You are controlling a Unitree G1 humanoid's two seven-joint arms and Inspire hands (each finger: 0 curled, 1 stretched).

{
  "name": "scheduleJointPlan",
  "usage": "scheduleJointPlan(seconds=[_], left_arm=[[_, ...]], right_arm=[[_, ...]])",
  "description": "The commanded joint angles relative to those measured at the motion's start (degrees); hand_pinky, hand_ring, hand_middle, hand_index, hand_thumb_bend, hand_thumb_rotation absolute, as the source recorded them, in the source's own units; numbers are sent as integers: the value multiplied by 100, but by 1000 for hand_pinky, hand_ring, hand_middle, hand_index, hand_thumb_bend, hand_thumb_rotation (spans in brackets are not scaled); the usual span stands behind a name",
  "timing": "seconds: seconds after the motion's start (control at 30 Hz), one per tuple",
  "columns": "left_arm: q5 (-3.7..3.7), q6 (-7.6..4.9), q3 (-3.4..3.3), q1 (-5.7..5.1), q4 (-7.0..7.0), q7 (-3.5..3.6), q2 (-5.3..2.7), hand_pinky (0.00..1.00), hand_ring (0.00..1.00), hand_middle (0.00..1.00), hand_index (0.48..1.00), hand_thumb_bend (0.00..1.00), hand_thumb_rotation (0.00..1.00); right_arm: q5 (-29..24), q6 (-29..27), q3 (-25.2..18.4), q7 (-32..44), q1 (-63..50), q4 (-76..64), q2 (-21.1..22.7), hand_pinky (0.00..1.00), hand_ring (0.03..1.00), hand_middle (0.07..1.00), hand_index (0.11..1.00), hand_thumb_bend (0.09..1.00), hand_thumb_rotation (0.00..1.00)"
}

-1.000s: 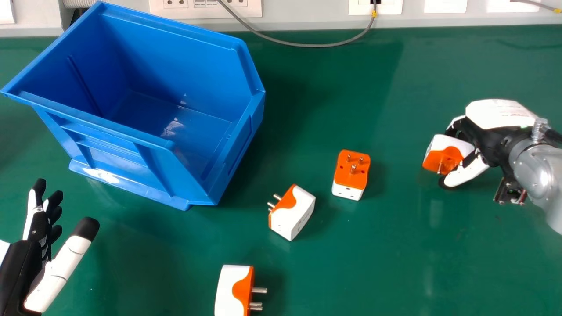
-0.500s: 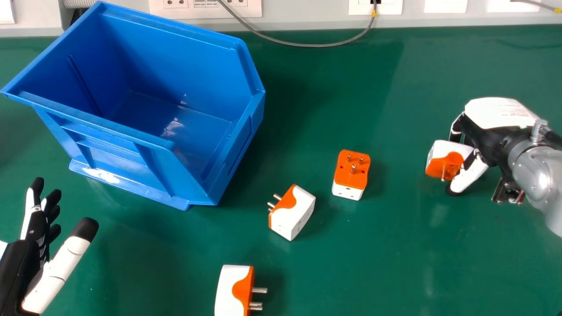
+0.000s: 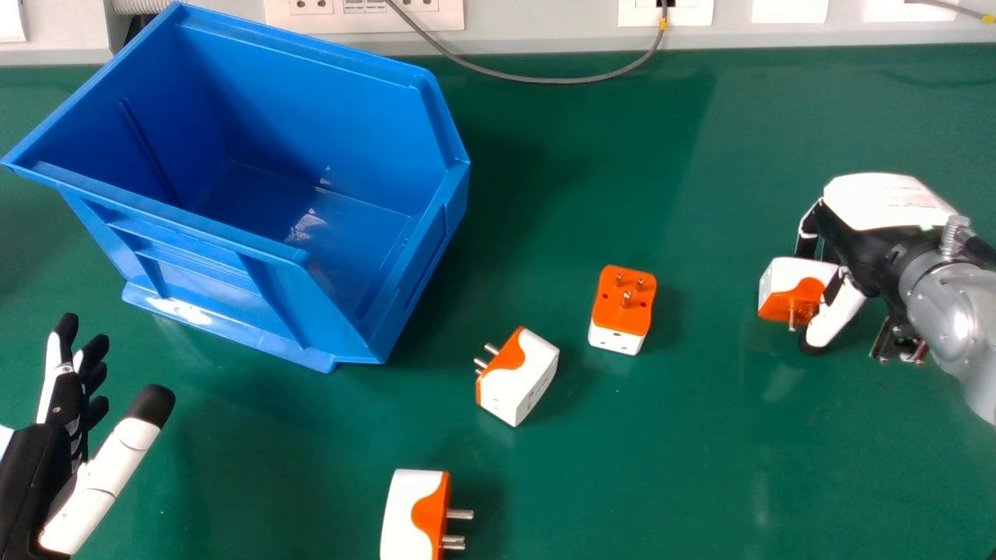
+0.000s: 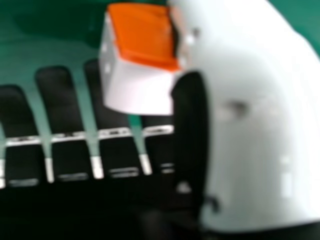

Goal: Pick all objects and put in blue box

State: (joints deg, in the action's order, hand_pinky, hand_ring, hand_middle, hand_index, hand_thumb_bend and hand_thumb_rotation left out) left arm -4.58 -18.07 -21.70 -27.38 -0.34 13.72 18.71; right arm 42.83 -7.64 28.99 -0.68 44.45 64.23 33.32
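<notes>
At the near edge of the green table, a white-and-orange adapter is lying with its prongs pointing right, while the left hand is waiting open at the lower left. Farther in, a second adapter is resting at a slant, prongs toward the box, and just beyond it a third adapter is sitting with its prongs facing up. Off to the right, the right hand is pinching a fourth adapter between thumb and fingers; whether it is already bearing the weight, I cannot tell. The blue box is standing beyond, at the far left, its open top facing up. The job seems to be at the grasping step, with all four adapters still needing boxing. The next move is calling for a firm grip, a clean lift and a leftward carry high enough to be clearing the rim.
</notes>
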Motion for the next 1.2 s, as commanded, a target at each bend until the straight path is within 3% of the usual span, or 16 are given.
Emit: scheduleJointPlan(seconds=[0.0, 0.17, 0.47, 0.7, 0.8, 0.97, 1.17], left_arm=[[-44, -39, -57, 0, -66, -1, 41, 975, 1000, 1000, 1000, 900, 833], [0, -34, -42, 37, -47, -28, 38, 976, 1000, 1000, 1000, 898, 832], [8, 33, -19, 83, -64, -24, 36, 975, 1000, 1000, 1000, 895, 831], [5, 54, -6, 116, -54, -25, 23, 973, 1000, 1000, 1000, 900, 832], [-3, 120, -1, 115, -109, -32, 12, 972, 1000, 1000, 1000, 903, 833], [45, 125, 27, 180, -52, -57, 15, 970, 1000, 1000, 1000, 908, 834], [40, 159, 71, 264, -35, -75, -4, 969, 1000, 1000, 1000, 909, 835]], right_arm=[[-82, 33, -99, -142, 45, -142, 33, 372, 421, 452, 511, 515, 5], [-100, 20, -130, -180, 35, -229, 50, 380, 415, 474, 512, 513, 2], [-250, 51, -329, -89, -50, -644, 176, 363, 403, 475, 518, 511, 1], [-590, 20, -768, 24, -362, -1445, 385, 321, 377, 465, 530, 507, 0], [-767, -17, -1039, 116, -601, -2025, 495, 317, 372, 464, 530, 506, 0], [-925, -136, -1393, 239, -965, -2952, 648, 287, 361, 455, 531, 505, 0], [-960, -173, -1649, 448, -1246, -4110, 747, 271, 355, 452, 536, 504, 0]])
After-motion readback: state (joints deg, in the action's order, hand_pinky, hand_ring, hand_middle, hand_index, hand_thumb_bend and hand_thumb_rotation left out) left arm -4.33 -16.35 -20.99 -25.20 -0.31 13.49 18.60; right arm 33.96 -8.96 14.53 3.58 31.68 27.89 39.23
